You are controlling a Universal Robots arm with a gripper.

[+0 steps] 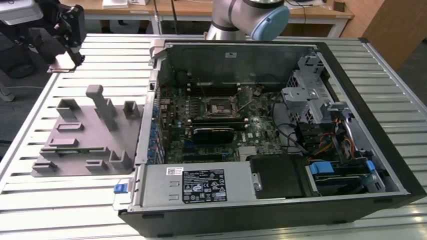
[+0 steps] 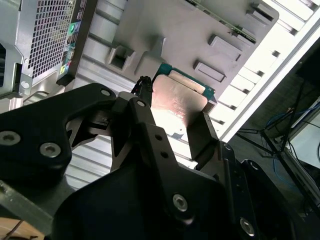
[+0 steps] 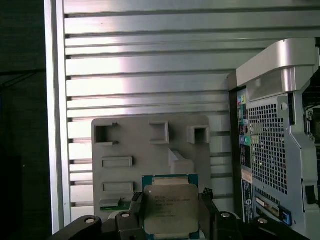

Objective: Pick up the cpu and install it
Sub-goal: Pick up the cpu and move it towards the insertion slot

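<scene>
Two fingers [image 3: 138,212] of the end effector [image 3: 171,216] pinch the cpu [image 3: 170,206] by opposite edges, in the air above the tabletop [image 3: 150,75], near the grey fixture plate [image 3: 150,147] beside the computer case [image 1: 267,125].

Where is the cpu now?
The silvery square cpu is clamped in the black end effector, raised near the grey fixture plate, at the exterior view's left.

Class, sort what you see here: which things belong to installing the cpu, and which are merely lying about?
Belongs to the job: cpu, held by the gripper; motherboard socket in the open computer case.
Lying about: grey fixture plate; power supply; slatted table.
</scene>
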